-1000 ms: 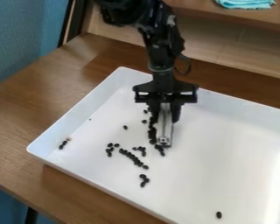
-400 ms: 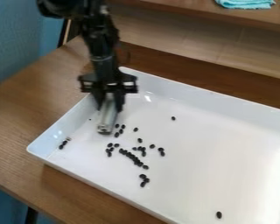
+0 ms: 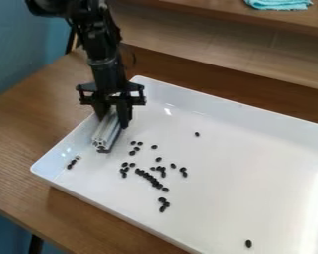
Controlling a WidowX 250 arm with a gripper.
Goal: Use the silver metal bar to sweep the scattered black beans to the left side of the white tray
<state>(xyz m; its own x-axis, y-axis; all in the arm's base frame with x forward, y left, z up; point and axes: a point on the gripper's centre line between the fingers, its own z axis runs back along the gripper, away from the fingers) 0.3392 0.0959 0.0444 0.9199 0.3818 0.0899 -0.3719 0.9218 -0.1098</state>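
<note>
we log brown wooden tabletop [image 3: 29,119] left of and behind the claw [image 3: 114,123]. upper right from it, we spot a turquoise cloth [image 3: 279,4] on a wooden shelf [image 3: 201,10]. blue wall [image 3: 22,39], upper left of it; dark leg [image 3: 36,245], lower left.

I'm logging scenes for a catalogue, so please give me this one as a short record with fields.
gripper: over the tray's left part, closed on the metal bar
held: metal bar, tilted
container: white tray
contents: many small black beans, scattered, some clustered
support: wooden table
background: turquoise cloth on a wooden shelf
</note>
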